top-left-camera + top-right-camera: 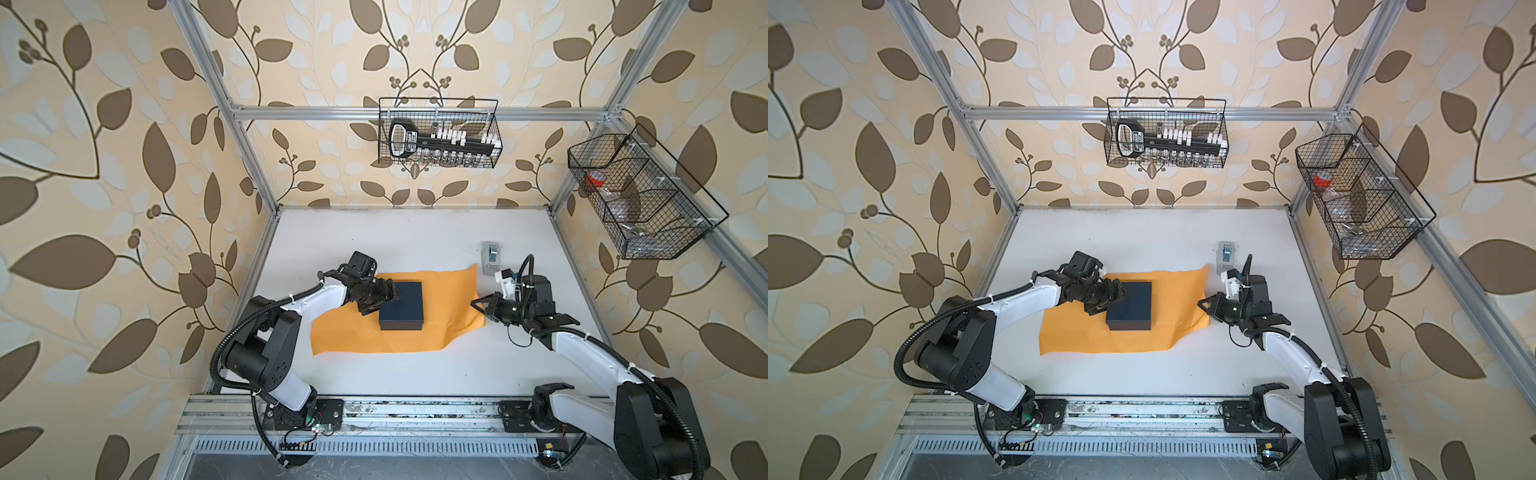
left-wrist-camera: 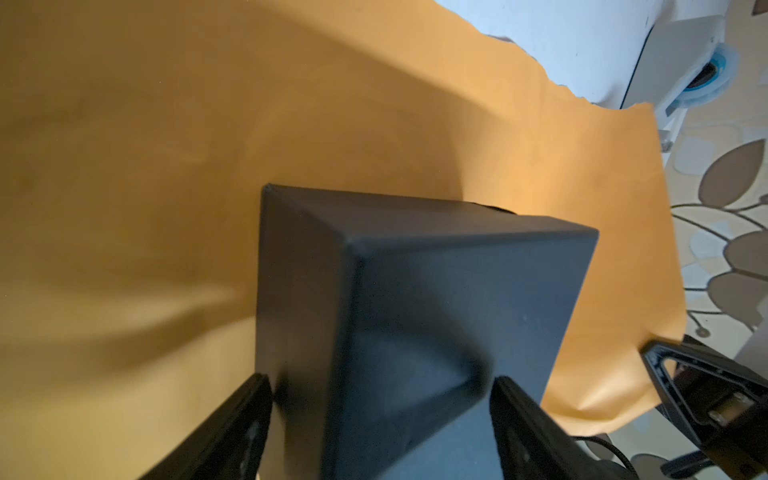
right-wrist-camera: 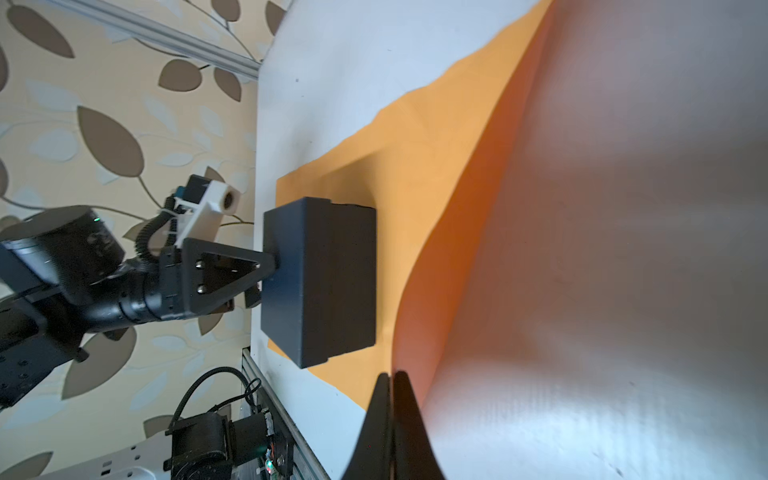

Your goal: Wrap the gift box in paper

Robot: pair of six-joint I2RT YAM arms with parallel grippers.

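The black gift box point(image 1: 402, 305) point(image 1: 1129, 305) stands on the orange paper point(image 1: 444, 299) point(image 1: 1075, 332), at about the sheet's middle. My left gripper point(image 1: 386, 300) point(image 1: 1117, 300) is open at the box's left side. In the left wrist view its jaws point(image 2: 380, 380) straddle an upper edge of the box point(image 2: 415, 291), one finger beside a side wall and one over the top. My right gripper point(image 1: 474, 304) point(image 1: 1200, 302) point(image 3: 391, 374) is shut on the paper's right edge. That edge is lifted, so the sheet point(image 3: 415, 166) curves up and shows its deeper orange underside.
A grey-white tape dispenser point(image 1: 491, 255) point(image 1: 1225, 253) stands on the white table just beyond the paper's far right corner, close to my right wrist. Two wire baskets point(image 1: 440, 133) point(image 1: 640, 195) hang on the frame. A metal rail point(image 1: 395, 415) runs along the front.
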